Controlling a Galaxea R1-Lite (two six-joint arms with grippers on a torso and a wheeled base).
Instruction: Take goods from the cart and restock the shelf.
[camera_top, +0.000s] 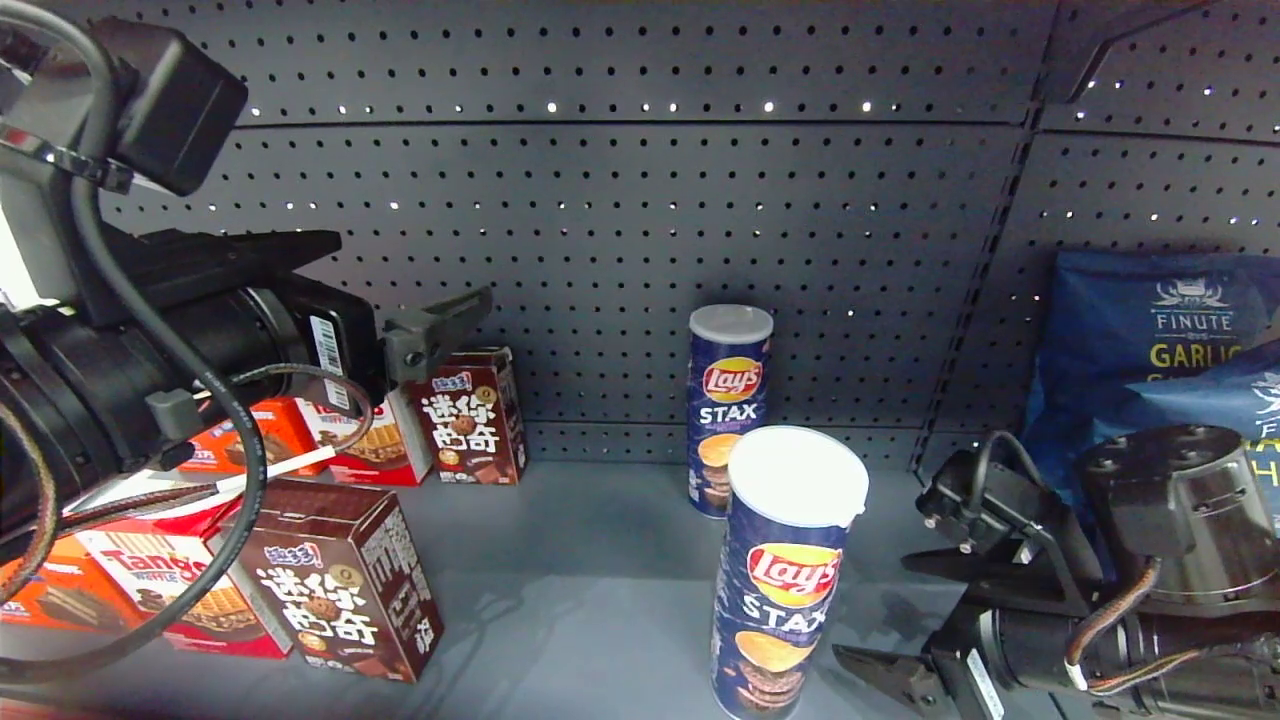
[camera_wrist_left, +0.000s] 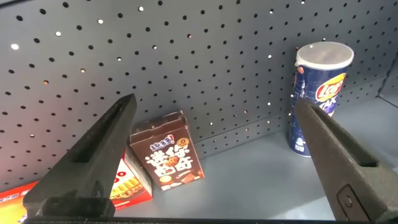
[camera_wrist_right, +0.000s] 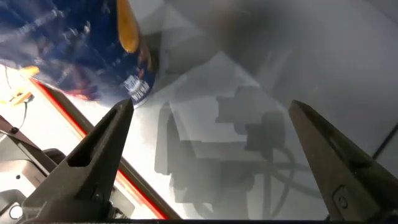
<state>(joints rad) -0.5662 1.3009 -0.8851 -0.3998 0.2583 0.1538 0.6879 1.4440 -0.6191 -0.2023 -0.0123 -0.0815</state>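
Note:
Two blue chip cans stand on the grey shelf (camera_top: 600, 560): one at the back (camera_top: 730, 410), one nearer the front edge (camera_top: 790, 570). My right gripper (camera_top: 872, 606) is open, low and just right of the front can, apart from it. In the right wrist view that can (camera_wrist_right: 81, 50) lies off to one side of the open gripper (camera_wrist_right: 211, 106), with bare shelf floor between the fingers. My left gripper (camera_top: 450, 325) hangs open above the brown boxes at the left. The left wrist view shows it (camera_wrist_left: 213, 104) holding nothing, facing a brown box (camera_wrist_left: 166, 157) and the back can (camera_wrist_left: 318, 93).
Brown cookie boxes (camera_top: 470, 415) (camera_top: 340, 590) and red wafer boxes (camera_top: 180, 590) stand on the shelf's left. Blue chip bags (camera_top: 1150, 340) lean at the right. A pegboard wall (camera_top: 640, 220) closes the back. Free floor lies between the boxes and cans.

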